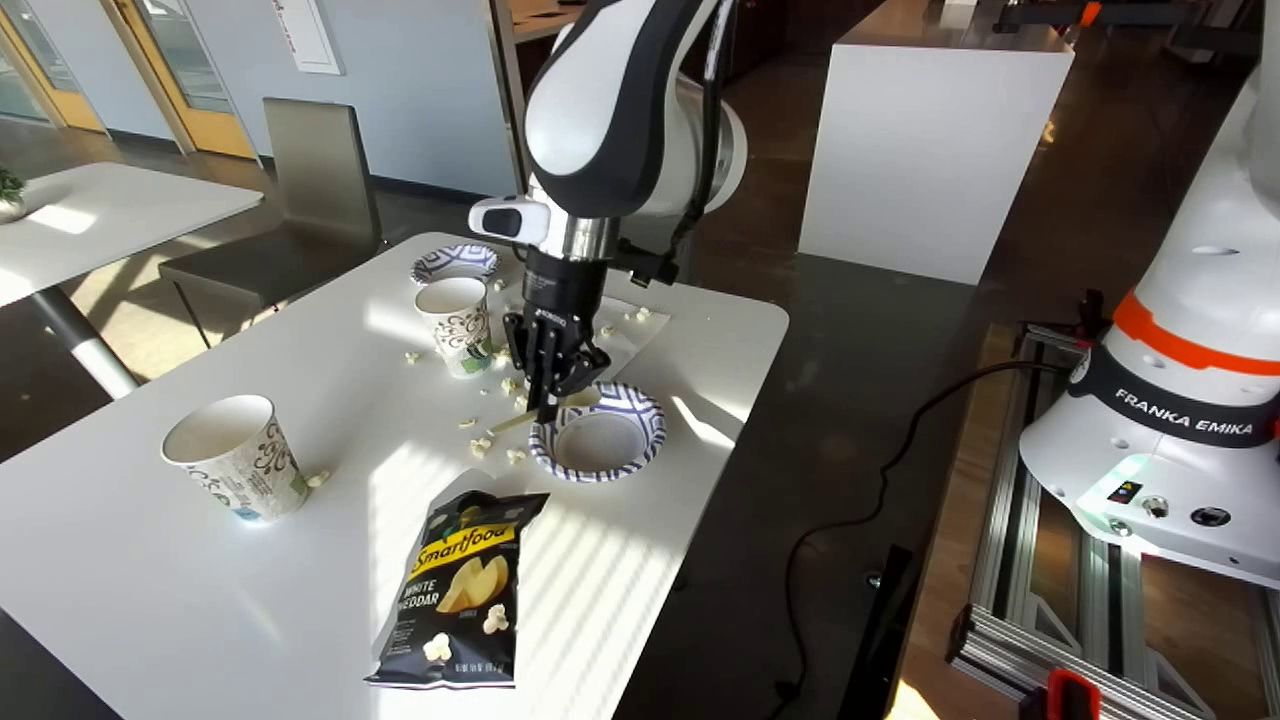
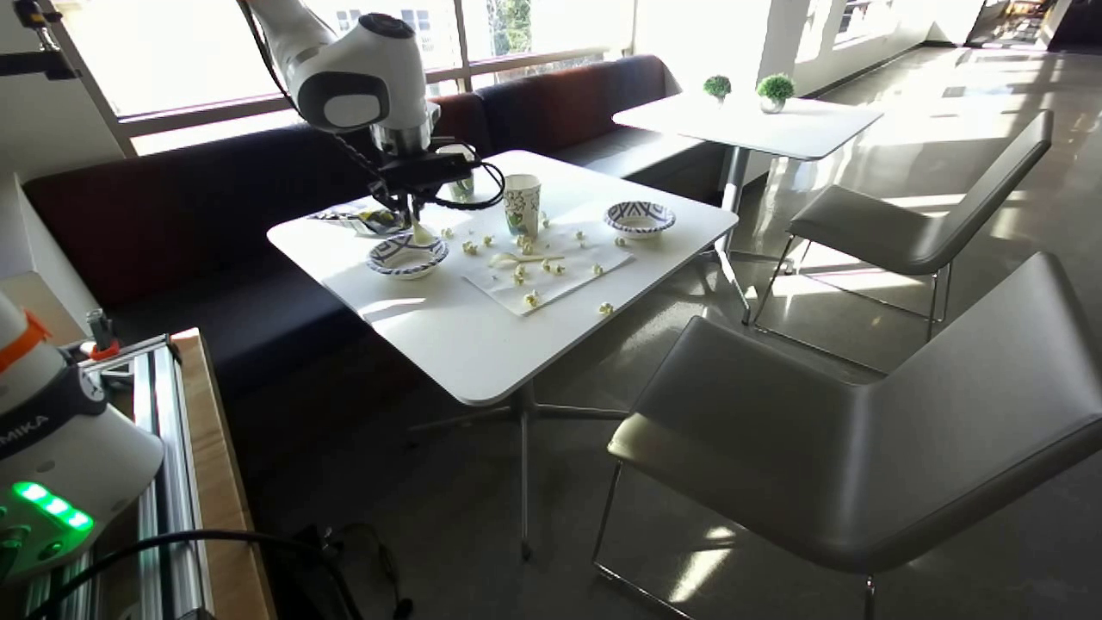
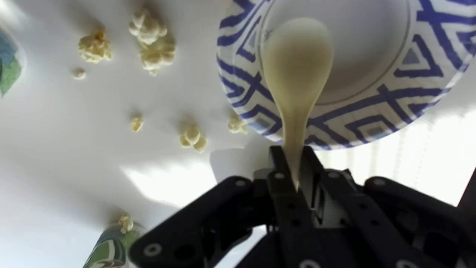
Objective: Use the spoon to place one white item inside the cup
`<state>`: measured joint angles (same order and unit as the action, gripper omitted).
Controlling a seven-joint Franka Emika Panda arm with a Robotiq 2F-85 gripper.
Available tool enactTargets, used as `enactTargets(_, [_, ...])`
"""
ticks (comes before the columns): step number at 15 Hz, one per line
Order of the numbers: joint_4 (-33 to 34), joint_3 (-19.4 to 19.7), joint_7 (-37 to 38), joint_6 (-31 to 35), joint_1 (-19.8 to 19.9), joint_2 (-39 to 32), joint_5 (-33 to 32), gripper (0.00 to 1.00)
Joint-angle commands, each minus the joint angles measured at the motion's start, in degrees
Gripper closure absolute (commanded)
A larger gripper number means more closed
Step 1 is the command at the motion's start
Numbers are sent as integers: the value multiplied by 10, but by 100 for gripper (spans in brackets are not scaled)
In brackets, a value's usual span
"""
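Note:
My gripper [image 1: 545, 408], also in the wrist view [image 3: 292, 152], is shut on the handle of a pale spoon [image 3: 297, 59]. The spoon's bowl carries nothing and is over the edge of a blue-and-white patterned paper bowl [image 3: 353, 128]. That paper bowl [image 1: 648, 445] looks empty. The white items are popcorn pieces [image 3: 148, 28], scattered on the table beside the bowl. One patterned paper cup [image 1: 462, 335] stands behind the gripper; another cup [image 1: 250, 465] stands farther along the table. Both cups [image 2: 522, 207] show in both exterior views; their insides are largely hidden.
A black popcorn bag [image 1: 460, 590] lies near the bowl. A second paper bowl [image 1: 430, 268] stands at the far end. A white napkin [image 2: 504, 295] bears popcorn and another pale spoon [image 2: 544, 258]. Grey chairs [image 2: 775, 430] stand beside the table.

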<state>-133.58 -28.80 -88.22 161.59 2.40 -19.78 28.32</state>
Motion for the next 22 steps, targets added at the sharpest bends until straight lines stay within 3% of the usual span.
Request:
enactTargets(1, [33, -70, -60, -20, 58, 22, 96, 97])
enactTargets(3, [83, -103, -127, -31, 80, -7, 186, 97])
enactTargets(8, [165, -63, -202, -81, 38, -80, 312, 97])
enactTargets(10, [179, -29, -187, -142, 14, -102, 298, 97])
enactTargets(11, [156, -19, -188, -120, 4, -56, 310, 86])
enactTargets(15, [175, 0, -187, -146, -12, -91, 310, 86])
enactTargets(16, [177, 0, -187, -146, -13, -91, 310, 97])
enactTargets(22, [210, 19, -308, -140, -36, -138, 467, 97])
